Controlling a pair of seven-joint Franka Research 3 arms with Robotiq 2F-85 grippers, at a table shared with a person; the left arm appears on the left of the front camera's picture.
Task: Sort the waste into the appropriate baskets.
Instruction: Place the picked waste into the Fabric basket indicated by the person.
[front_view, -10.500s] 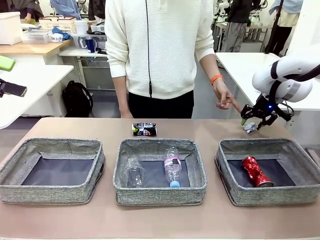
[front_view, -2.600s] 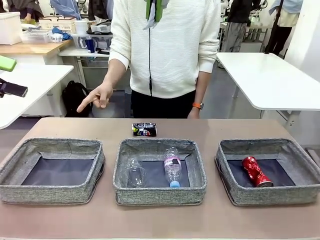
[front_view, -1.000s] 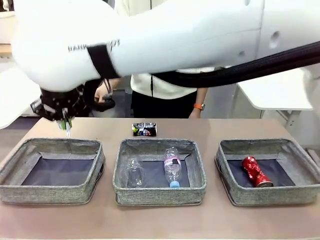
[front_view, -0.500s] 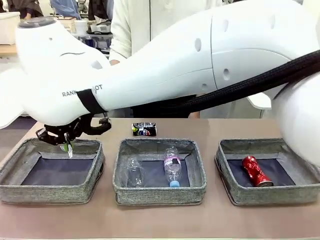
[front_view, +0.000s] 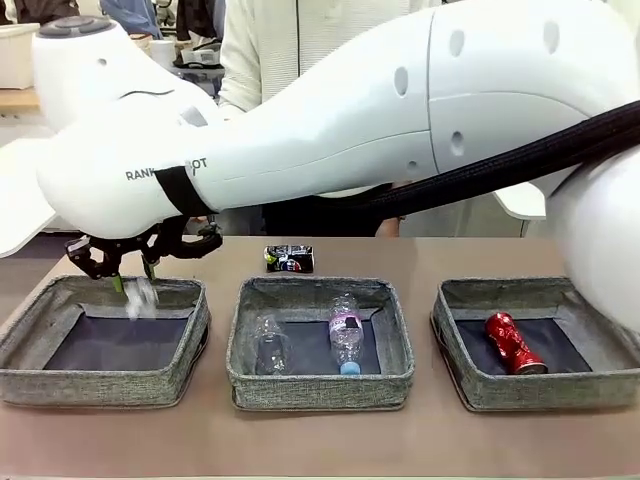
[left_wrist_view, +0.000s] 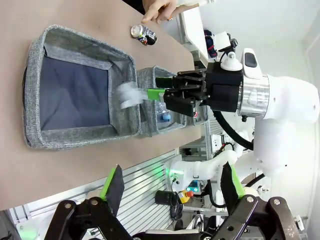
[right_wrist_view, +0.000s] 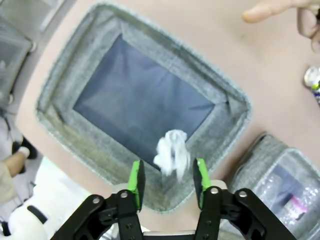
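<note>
My right arm reaches across the table, and my right gripper (front_view: 132, 275) (right_wrist_view: 168, 180) hangs open over the left basket (front_view: 100, 385) (right_wrist_view: 165, 46). The crumpled white paper ball (front_view: 140, 297) (right_wrist_view: 171, 150) (left_wrist_view: 129, 95) is blurred just below the fingertips, free of them, above the basket's dark bottom. The middle basket (front_view: 320, 390) holds a clear cup (front_view: 268, 343) and a pink-labelled bottle (front_view: 345, 335). In the right basket (front_view: 540, 395) lies a crushed red can (front_view: 515, 343). A dark multicoloured can (front_view: 288, 259) (left_wrist_view: 143, 35) rests on the table behind the middle basket. My left gripper (left_wrist_view: 172, 187) is open and empty, well clear of the table.
A person stands at the far side; a hand (left_wrist_view: 160, 7) and a pointing finger (right_wrist_view: 270, 7) reach toward the dark can and the left basket. My right arm's bulk spans the table above all three baskets. White tables stand behind.
My right gripper came over the left basket, opened and let go of the paper ball, which now drops free. The left gripper has stayed open.
</note>
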